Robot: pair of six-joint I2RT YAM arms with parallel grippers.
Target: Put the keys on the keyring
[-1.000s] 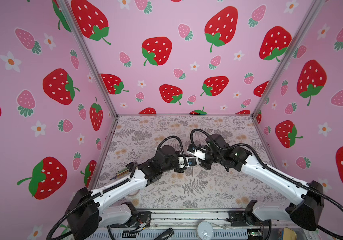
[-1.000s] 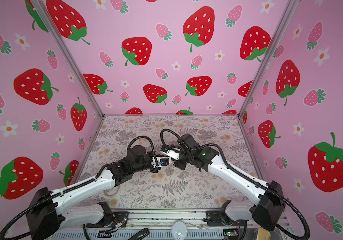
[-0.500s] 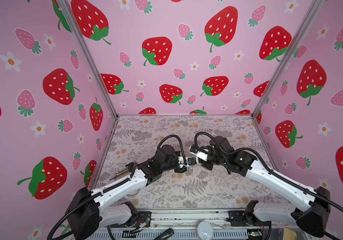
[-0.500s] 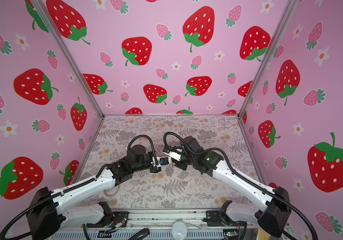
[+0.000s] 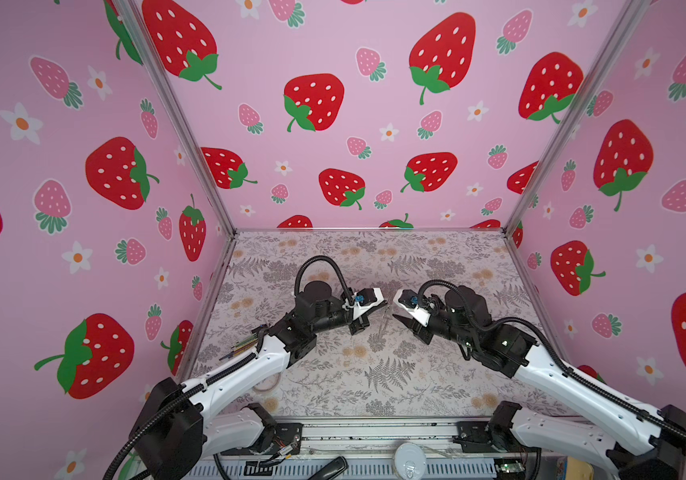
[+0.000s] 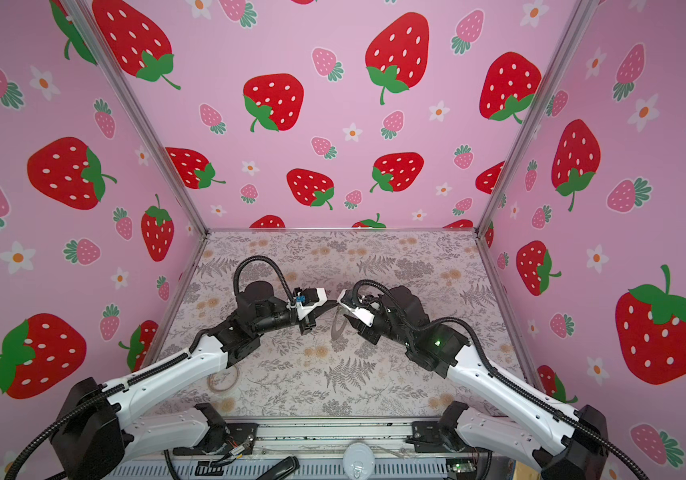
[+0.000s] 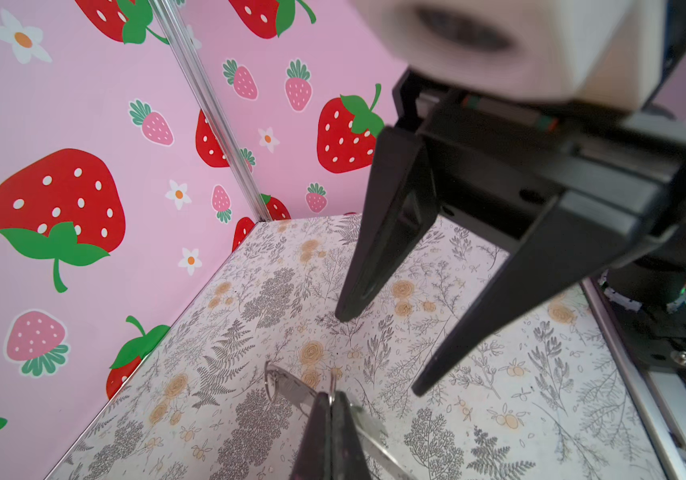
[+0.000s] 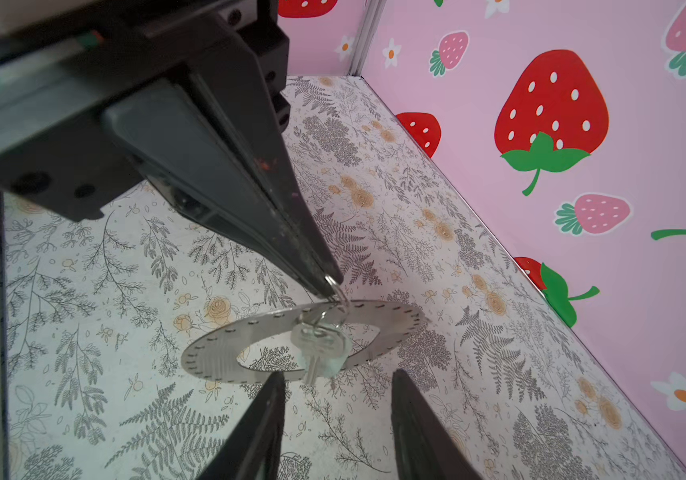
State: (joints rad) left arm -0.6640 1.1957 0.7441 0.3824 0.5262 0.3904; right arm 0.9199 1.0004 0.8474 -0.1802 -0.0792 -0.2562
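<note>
R gripper [image 7: 383,353] has just let go. A sec ago its tips were closed, nose to nose w/ L gripper [image 8: 329,278] mid-table. Now its jaws stand apart and it has backed off a bit to the right, w/ a clear gap btwn the two. L gripper has clamped fully, tips pinched on the small wire loop [image 8: 343,297].

So the load hangs from L alone, off the table [image 6: 374,386]. The keyring [image 8: 216,353], a flat grey disc, dangles tilted from the loop. The key [image 8: 315,343] hangs on the same loop, across the disc's hole. Only one key discernible.

Judgement: reads as a release after threading. The key seems to be on, so this step is prob. done. Can't tell if the loop is fully closed round it.

Around, near to far:
- **Near-left:** a beige ring [image 6: 222,389] lies on the table, partly under L forearm. It's well apart from the work and not in play.
- **Mid:** in a top view the keyring [image 6: 338,328] hangs btwn the grippers, just beside R's spread tips. A careless re-approach could set the disc swinging. Nothing else in the way.
- **Far:** no more keys seen on the table back there, only the strawberry walls [image 6: 333,124].
</note>
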